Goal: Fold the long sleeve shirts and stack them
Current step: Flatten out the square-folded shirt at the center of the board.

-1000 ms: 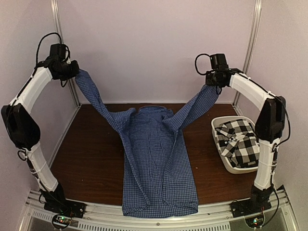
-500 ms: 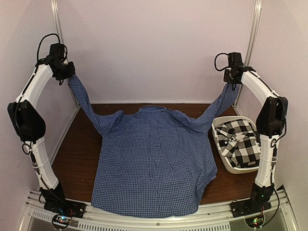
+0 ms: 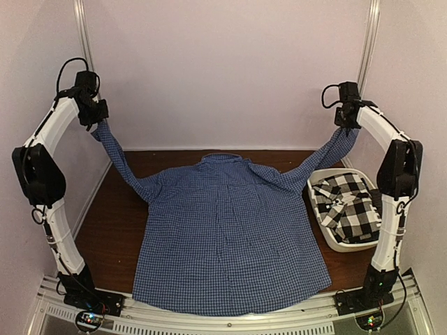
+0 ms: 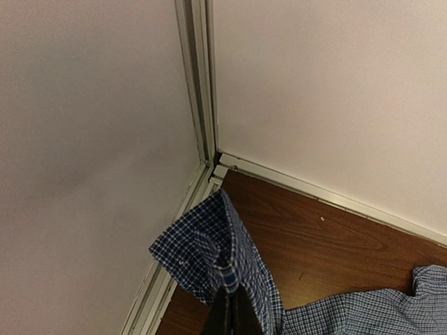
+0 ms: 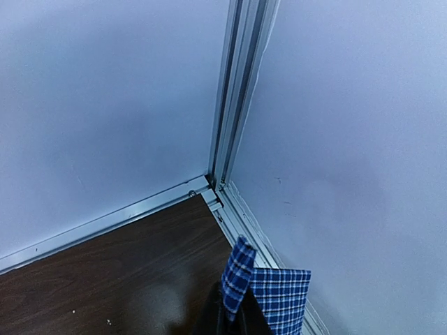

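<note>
The blue gingham long sleeve shirt (image 3: 230, 237) lies spread flat on the wooden table, collar toward the back wall and hem hanging over the near edge. Both sleeves are stretched up and outward. My left gripper (image 3: 96, 120) is shut on the left cuff (image 4: 209, 258), raised high by the left wall. My right gripper (image 3: 347, 125) is shut on the right cuff (image 5: 269, 289), held high near the back right corner. A second long sleeve shirt with large black-and-white checks (image 3: 347, 202) lies folded in the white tub (image 3: 337, 241).
The tub stands on the table's right side, under the stretched right sleeve. Metal frame posts (image 3: 86, 49) rise in both back corners close to the raised grippers. Bare wood (image 3: 112, 223) shows left of the shirt.
Both grippers have moved apart and outward with the cuffs. The shirt body, bunched narrow a second ago, has spread wide and flat across the table.
</note>
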Controlling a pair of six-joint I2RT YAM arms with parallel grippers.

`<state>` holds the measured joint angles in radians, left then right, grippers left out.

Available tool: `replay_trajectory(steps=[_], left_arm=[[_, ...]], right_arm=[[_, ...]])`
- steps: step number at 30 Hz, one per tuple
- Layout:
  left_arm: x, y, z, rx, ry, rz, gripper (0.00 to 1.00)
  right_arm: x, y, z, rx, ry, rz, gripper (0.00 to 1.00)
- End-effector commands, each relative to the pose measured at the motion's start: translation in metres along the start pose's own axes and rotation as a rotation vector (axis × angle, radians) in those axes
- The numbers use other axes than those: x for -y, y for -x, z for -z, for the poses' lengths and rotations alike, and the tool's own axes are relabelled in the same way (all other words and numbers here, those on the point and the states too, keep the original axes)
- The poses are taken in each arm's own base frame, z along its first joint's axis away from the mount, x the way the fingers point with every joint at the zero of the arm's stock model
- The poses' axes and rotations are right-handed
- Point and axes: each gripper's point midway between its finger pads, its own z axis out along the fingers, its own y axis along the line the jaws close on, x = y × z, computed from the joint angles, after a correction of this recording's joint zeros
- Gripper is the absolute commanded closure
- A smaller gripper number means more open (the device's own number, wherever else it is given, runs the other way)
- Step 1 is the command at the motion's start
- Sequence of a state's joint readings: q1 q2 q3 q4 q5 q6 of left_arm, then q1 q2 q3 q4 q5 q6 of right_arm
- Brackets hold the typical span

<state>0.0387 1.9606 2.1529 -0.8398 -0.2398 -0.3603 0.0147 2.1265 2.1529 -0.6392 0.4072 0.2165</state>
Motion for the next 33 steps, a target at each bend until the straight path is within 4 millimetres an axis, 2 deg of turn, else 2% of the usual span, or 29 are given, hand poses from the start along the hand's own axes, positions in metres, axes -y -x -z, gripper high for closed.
replay_trajectory(steps=[1, 5, 7, 9, 11, 14, 16, 22, 27, 33], left_arm=[[-0.006, 0.001, 0.006, 0.014, 0.0, 0.005, 1.0], [0.002, -0.016, -0.001, -0.032, -0.05, -0.003, 0.84], [0.009, -0.022, 0.0, -0.044, -0.079, -0.011, 0.71], [0.019, -0.028, 0.004, -0.049, -0.09, -0.032, 0.58], [0.029, -0.033, 0.009, -0.051, -0.108, -0.049, 0.53], [0.073, -0.052, 0.017, -0.063, -0.225, -0.068, 0.52], [0.101, -0.078, 0.012, -0.112, -0.299, -0.078, 0.54], [0.171, -0.15, -0.001, -0.251, -0.487, -0.084, 0.62], [0.195, -0.201, -0.021, -0.355, -0.557, -0.078, 0.66], [0.197, -0.245, -0.04, -0.441, -0.565, -0.07, 0.67]], right_arm=[[-0.005, 0.012, 0.024, 0.029, 0.065, -0.032, 0.84], [-0.045, -0.015, 0.035, -0.007, 0.15, 0.068, 0.59], [-0.065, -0.025, 0.045, -0.015, 0.199, 0.109, 0.48], [-0.084, -0.035, 0.055, -0.024, 0.249, 0.138, 0.41], [-0.107, -0.045, 0.066, -0.025, 0.312, 0.171, 0.38], [-0.149, -0.065, 0.077, -0.041, 0.445, 0.209, 0.43], [-0.177, -0.083, 0.078, -0.088, 0.544, 0.212, 0.49], [-0.227, -0.139, 0.062, -0.234, 0.676, 0.197, 0.71], [-0.244, -0.187, 0.053, -0.353, 0.731, 0.181, 0.78], [-0.257, -0.237, 0.065, -0.447, 0.763, 0.19, 0.83]])
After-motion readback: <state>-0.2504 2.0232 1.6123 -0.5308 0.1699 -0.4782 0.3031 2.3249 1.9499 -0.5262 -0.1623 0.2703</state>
